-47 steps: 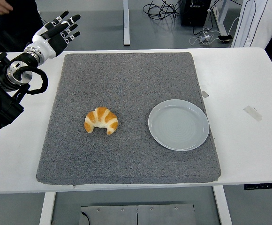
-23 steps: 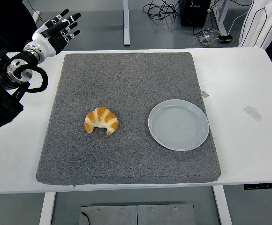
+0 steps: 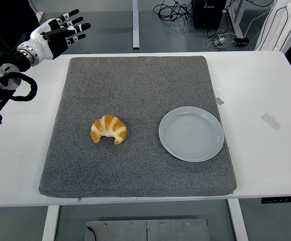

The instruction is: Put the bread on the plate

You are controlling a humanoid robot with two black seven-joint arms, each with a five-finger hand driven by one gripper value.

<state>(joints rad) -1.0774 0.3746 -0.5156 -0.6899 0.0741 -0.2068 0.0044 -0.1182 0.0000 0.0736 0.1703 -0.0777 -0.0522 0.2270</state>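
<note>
Left hand raised higher, fingers spread, croissant unmoved

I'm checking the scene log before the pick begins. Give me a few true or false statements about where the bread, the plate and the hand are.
1. The golden-brown croissant lies on the grey fabric mat. True.
2. The croissant already rests on the round pale grey plate. False: the plate holds nothing, and the croissant lies apart from it, to its left.
3. The left hand grips the croissant. False: it is at the far left corner of the mat, fingers spread, holding nothing.
4. The plate sits on the mat's right part. True.
5. The right hand hovers over the plate. False: it is not in view.
</note>
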